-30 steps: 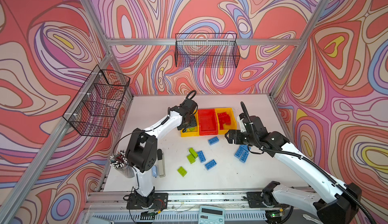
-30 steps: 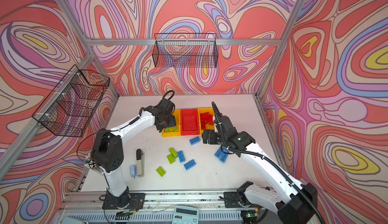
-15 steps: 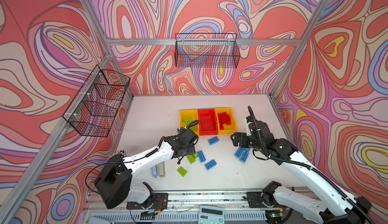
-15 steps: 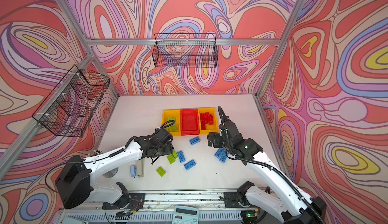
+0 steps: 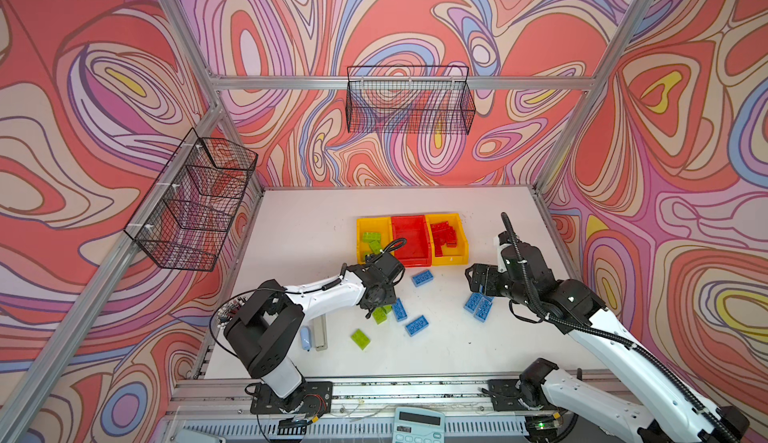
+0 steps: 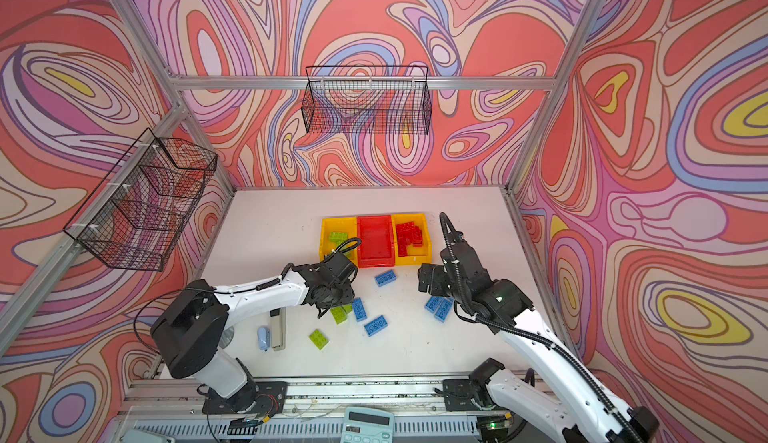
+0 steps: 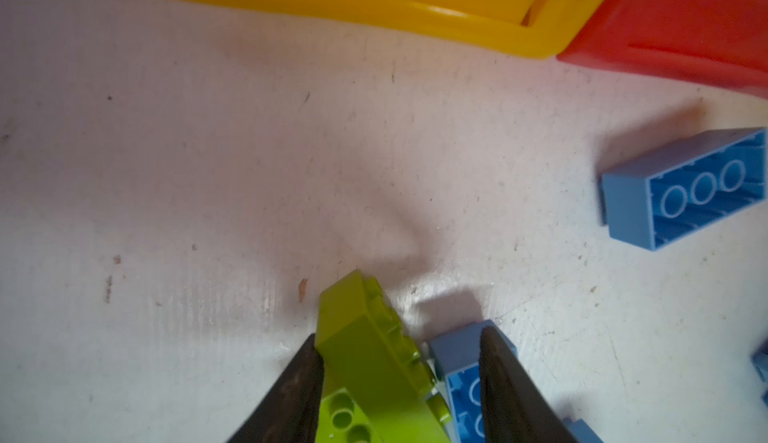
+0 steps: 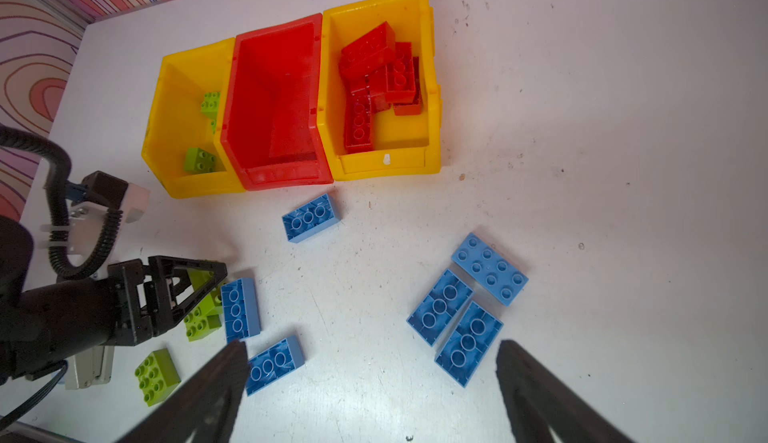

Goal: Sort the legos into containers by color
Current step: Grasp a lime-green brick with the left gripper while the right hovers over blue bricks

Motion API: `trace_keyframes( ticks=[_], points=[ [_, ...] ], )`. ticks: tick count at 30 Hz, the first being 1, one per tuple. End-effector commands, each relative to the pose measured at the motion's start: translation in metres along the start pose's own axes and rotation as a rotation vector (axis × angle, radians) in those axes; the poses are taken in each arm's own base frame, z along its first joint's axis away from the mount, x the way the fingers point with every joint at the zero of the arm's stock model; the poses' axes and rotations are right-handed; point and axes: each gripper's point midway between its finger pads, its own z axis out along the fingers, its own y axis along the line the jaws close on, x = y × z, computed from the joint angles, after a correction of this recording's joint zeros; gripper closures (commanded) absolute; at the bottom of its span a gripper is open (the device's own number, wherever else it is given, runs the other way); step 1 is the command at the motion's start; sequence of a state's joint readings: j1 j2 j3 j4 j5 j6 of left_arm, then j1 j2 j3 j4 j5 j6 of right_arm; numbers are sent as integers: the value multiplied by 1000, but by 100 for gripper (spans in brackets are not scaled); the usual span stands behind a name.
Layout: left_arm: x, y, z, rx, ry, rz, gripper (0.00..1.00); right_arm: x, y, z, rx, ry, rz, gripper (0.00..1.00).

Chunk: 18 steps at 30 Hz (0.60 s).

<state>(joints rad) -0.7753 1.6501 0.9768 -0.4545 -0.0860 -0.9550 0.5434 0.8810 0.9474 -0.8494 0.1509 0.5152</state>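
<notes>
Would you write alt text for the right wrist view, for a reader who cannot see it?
Side by side, one yellow bin holds green bricks, a red bin is empty and a second yellow bin holds red bricks. Six blue bricks lie loose on the table; the left claw straddles a green brick; the right claw is open.

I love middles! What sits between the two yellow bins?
A red bin sits between the yellow bin with green bricks and the yellow bin with red bricks, clearest in the right wrist view.

A robotics lab test cell — aluminium frame (image 5: 291, 83), swirl-printed walls (image 5: 415, 13), wire baskets (image 5: 409, 104).
</notes>
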Motion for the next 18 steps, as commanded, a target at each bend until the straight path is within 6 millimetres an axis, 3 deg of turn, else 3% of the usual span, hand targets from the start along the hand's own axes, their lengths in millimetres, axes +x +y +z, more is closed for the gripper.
trace_keyframes(
  ticks=[1, 13, 18],
  points=[
    [-1, 3, 7, -53, 17, -15, 57, 8, -7, -2, 18, 4, 7, 2],
    [0, 17, 14, -164, 54, 7, 83, -3, -1, -3, 8, -17, -26, 2],
    [-14, 16, 0, -169, 32, 17, 93, -6, 7, -3, -28, -22, -14, 2]
  ],
)
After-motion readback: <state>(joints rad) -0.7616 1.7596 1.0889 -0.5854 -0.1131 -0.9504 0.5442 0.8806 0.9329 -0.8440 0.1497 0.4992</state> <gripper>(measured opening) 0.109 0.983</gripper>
